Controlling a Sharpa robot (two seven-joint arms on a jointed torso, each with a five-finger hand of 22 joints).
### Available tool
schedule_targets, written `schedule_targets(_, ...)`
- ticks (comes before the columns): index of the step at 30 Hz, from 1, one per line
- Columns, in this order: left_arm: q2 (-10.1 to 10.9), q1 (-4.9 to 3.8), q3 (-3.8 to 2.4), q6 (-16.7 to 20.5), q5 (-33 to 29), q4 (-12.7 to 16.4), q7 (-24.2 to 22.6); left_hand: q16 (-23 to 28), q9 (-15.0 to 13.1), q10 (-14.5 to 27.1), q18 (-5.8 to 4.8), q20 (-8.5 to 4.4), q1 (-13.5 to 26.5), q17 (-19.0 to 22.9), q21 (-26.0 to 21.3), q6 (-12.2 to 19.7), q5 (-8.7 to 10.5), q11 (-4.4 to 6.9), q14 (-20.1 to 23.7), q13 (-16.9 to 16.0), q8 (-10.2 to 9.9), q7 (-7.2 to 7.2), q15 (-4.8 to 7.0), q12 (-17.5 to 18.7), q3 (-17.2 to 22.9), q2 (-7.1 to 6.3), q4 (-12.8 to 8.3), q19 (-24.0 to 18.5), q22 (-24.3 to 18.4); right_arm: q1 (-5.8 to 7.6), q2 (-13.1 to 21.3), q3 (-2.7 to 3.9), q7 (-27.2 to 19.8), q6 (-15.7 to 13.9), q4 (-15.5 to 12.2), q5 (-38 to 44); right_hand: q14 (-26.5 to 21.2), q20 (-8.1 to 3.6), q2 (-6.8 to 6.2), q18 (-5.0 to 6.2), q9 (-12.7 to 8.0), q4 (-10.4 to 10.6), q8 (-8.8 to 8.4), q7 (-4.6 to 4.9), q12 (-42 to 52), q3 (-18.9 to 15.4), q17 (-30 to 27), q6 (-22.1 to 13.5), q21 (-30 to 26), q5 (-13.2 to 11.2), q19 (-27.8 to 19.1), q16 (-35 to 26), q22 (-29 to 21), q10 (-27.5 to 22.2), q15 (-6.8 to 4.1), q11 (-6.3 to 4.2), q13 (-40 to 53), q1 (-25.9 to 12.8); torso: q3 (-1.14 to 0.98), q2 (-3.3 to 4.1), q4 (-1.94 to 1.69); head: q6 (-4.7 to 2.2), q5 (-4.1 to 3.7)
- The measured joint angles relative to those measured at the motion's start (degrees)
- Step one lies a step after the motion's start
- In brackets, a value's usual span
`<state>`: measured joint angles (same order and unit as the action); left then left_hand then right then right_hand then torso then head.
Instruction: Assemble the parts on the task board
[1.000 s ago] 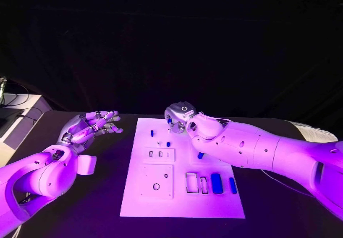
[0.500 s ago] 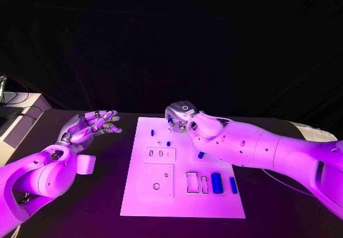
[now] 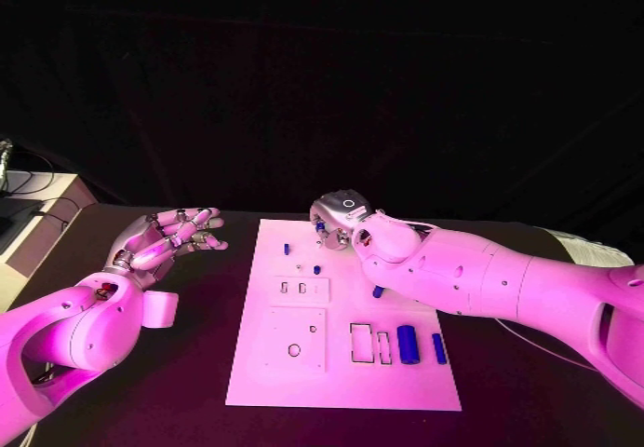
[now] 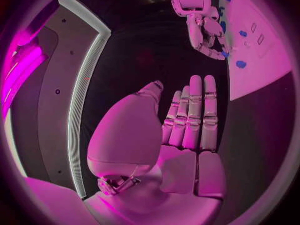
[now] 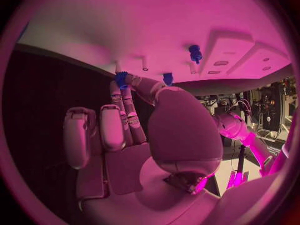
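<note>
The white task board (image 3: 342,377) lies in the middle of the black table. At its far edge my right hand (image 3: 342,220) reaches down, and its fingertips pinch a small blue part (image 5: 120,79) against the board (image 5: 94,30) beside a thin pin. A blue peg (image 5: 195,52) stands in the board close by. A blue cylinder (image 3: 407,344) and a slim blue bar (image 3: 437,347) lie near the board's front right. Small blue pegs (image 3: 286,249) stand further back. My left hand (image 3: 167,239) hovers left of the board, palm up and fingers close together, holding nothing (image 4: 187,120).
The board carries a square plate with a round hole (image 3: 294,340), a small plate with slots (image 3: 298,290) and a rectangular frame (image 3: 361,343). A pale box (image 3: 40,223) stands past the table's left edge. A thin cable (image 3: 526,343) runs along the table on the right.
</note>
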<state>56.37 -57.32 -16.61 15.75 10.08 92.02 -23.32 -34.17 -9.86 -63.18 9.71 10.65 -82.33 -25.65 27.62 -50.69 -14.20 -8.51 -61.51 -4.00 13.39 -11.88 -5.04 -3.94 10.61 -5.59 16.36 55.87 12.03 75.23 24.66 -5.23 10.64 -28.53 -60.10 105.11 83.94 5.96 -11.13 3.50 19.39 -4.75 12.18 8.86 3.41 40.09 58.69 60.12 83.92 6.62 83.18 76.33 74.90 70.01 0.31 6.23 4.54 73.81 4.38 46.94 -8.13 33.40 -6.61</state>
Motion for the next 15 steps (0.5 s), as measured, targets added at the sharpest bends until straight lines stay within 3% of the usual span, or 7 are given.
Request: schedule_targets(15,0.0,0.00,0.00,0.0,0.0,-0.2,0.0,0.0,0.0,0.0,0.00,0.21,0.0,-0.1,0.2,0.0,0.00,0.00,0.0,0.0,0.0,0.00,0.00,0.0,0.0,0.00,0.0,-0.2,0.0,-0.04,0.5,0.00,0.4,-0.3,-0.7,0.5,0.0,0.00,0.00,0.00,0.1,0.0,0.00,0.00,0.0,0.0,0.1,0.0,0.0,0.0,0.0,0.0,0.0,0.0,0.00,0.00,0.1,0.0,0.22,0.10,-0.17,-0.13,-0.18)
